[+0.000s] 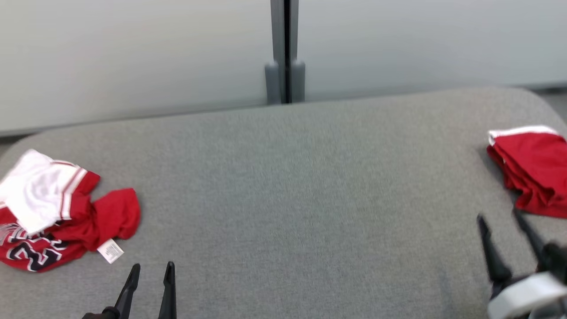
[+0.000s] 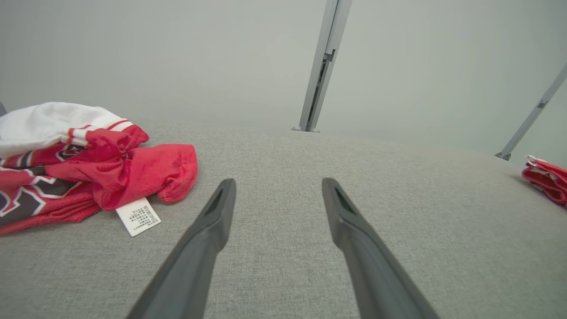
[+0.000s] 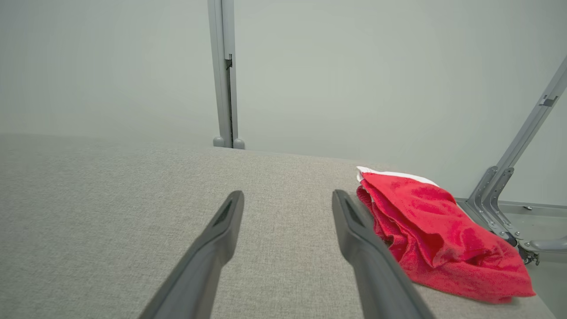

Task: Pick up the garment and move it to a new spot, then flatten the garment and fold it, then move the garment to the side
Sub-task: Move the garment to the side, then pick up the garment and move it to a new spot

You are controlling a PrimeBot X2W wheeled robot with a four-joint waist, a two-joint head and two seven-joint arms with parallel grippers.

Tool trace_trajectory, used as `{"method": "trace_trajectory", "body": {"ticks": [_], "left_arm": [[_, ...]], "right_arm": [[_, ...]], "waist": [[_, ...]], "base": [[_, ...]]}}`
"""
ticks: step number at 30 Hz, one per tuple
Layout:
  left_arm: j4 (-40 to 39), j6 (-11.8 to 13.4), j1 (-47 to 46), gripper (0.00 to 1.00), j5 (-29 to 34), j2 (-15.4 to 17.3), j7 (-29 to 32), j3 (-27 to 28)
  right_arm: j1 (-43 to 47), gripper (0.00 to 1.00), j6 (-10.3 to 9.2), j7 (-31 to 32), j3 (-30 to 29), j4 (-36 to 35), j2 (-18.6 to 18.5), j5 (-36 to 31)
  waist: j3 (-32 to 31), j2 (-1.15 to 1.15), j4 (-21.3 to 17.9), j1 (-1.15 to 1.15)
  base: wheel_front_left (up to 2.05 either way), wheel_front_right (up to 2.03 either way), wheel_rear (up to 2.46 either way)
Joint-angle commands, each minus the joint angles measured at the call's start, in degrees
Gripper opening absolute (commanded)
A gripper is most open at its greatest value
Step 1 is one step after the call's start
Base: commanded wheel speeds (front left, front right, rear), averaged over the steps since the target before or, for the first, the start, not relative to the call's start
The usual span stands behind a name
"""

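A crumpled red and white jersey (image 1: 57, 217) with dark lettering and a white tag lies in a heap at the left end of the grey padded table (image 1: 292, 186); the left wrist view has the same jersey (image 2: 88, 164) at its left. My left gripper (image 1: 151, 271) stands open just right of it, nothing between its fingers. A folded red garment (image 1: 533, 170) with a white edge rests at the table's right end, also seen as the folded garment (image 3: 438, 230) in the right wrist view. My right gripper (image 1: 498, 221) hovers open just in front of and left of it, empty.
A pale wall with a grey vertical post (image 1: 285, 53) stands behind the table. A slanted metal bracket (image 3: 518, 177) rises past the table's right edge. The table's rounded right corner lies close to the folded garment.
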Motion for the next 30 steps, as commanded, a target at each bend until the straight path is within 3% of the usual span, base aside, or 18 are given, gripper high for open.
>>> {"method": "trace_trajectory", "body": {"ticks": [1,10,25,30], "left_arm": [[0.48,-0.26,0.89,1.0,0.39,0.15,-0.01,0.57],[2.6,-1.07,1.63,1.0,-0.32,0.16,-0.01,0.42],[3.28,-1.5,0.79,1.0,-0.99,0.15,-0.01,0.46],[3.29,-1.63,0.16,1.0,-0.84,0.16,-0.01,0.4]], "right_arm": [[2.81,1.0,-0.01,-1.26,-0.65,-0.73,1.86,-0.9],[11.94,1.0,-0.01,-3.11,-3.32,-3.11,10.9,-5.92],[13.6,1.0,-0.01,-3.14,-4.2,-3.91,12.36,-4.83],[13.93,1.0,-0.01,-3.14,-4.62,-4.5,12.36,-4.8]], "waist": [[-4.72,0.0,2.33,0.0],[-6.07,0.0,4.26,0.0],[-6.69,0.0,3.69,0.0],[-6.95,0.0,5.11,0.0]], "base": [[0.0,0.0,0.0],[0.0,0.0,0.0],[0.0,0.0,0.0],[0.0,0.0,0.0]]}}
